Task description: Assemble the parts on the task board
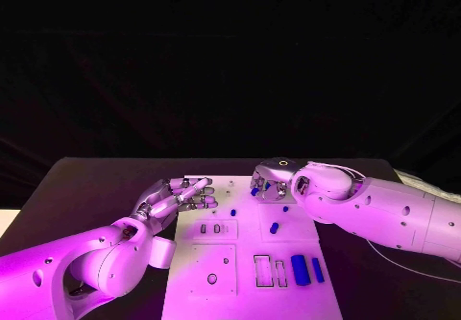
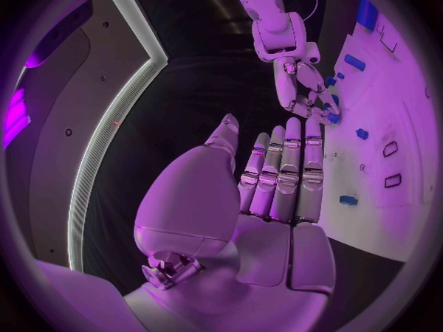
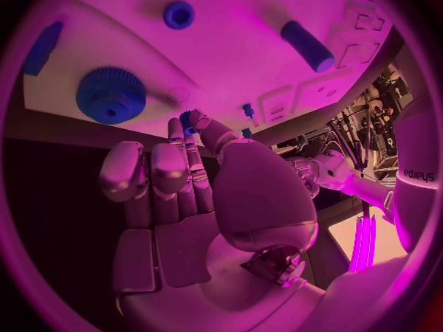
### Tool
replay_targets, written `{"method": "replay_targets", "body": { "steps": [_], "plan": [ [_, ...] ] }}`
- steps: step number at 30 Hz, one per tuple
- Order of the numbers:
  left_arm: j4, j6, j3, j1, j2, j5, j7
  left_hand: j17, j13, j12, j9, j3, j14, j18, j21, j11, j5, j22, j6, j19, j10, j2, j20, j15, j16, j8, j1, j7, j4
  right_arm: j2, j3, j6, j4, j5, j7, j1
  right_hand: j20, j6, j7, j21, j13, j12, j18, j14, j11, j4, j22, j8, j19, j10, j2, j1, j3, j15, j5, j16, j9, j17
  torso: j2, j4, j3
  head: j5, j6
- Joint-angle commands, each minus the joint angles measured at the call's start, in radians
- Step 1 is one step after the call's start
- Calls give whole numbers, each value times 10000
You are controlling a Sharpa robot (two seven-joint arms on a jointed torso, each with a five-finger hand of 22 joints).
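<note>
1. Left hand [image 1: 180, 197] sat at the left edge of the task board [image 1: 216, 283], near the far end. Fingers [image 2: 281, 171] straight, side by side, nothing in them. Palm hovered over the dark table [image 1: 91, 193] w/ the tips reaching over the board's edge.
2. Board itself lay mid table, white, w/ rectangular cutouts & small holes.
3. Parts on it: a small blue peg [image 1: 234, 213] near the left hand's fingertips, a short blue piece [image 1: 274, 228] further in, then two long blue bars [image 1: 300, 269] lying side by side at the near right, next to two empty slots.
4. Right hand [image 1: 270, 182] was over the board's far right corner, fingers curled in. It pinched a small blue gear [image 3: 187, 118] betw thumb & a fingertip; other fingers bent loosely beside it.
5. From the right wrist cam: a big blue gear [image 3: 111, 94], a round blue knob [image 3: 179, 14] & a blue cylinder [image 3: 307, 46] lay on the board past the fingertips, well apart from each other.
</note>
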Motion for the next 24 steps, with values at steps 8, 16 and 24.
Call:
{"method": "replay_targets", "body": {
  "steps": [8,16,24],
  "plan": [
    [-57,216,9,13,-11,23,28,33,-1,-84,-18,-28,54,198,-59,53,-36,-22,-13,108,-12,71,-3,47,-47,-73,23,45,-92,496,52,-1076,-261,8,-726,21,13,127,-42,99,-6,-87,-181,229,29,132,74,-24,23,17,69,54,236,-14,-57,79,157,48,42,67,-28,33,96],
    [-58,239,9,16,4,23,14,37,-2,-90,-18,-30,55,197,-63,55,-35,-23,-17,111,-17,71,-3,47,-50,-77,27,46,-99,1175,57,-1196,-869,-65,-757,31,26,97,-18,137,-14,-104,-186,219,50,163,115,-60,15,-36,28,65,308,3,-46,129,157,84,80,88,-28,80,157],
    [-13,259,9,36,-14,23,-13,37,-2,-90,-18,-30,55,197,-63,55,-35,-23,-17,111,-17,71,-3,47,-50,-77,27,46,-99,1576,54,-1169,-1308,-132,-766,31,33,87,-10,147,-15,-107,-186,217,58,176,122,-73,8,-55,6,63,331,11,-47,153,158,103,120,134,-39,83,150]
  ]
}}
